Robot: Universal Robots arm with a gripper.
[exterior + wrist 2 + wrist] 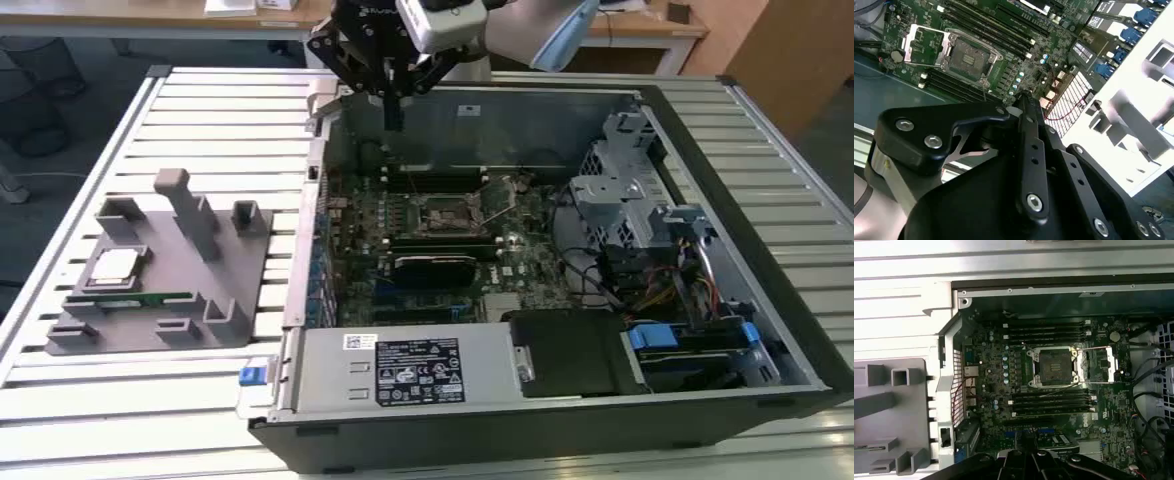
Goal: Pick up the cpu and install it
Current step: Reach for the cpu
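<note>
- Nearest us in both wrist views is the hand (1024, 100), its black fingers drawn together with nothing between them.
- It hangs over the rim of the open computer case (534, 92), above the motherboard (1004, 390).
- The socket (1054, 367) lies below the hand and further into the case, its cover plate (1099, 365) swung open and its bed bare.
- The cpu (114, 268) rests well apart from the hand, outside the case, on the grey holder (174, 320) on the tabletop (80, 420).
- We judge nothing done yet: both the pickup and the seating are left.
</note>
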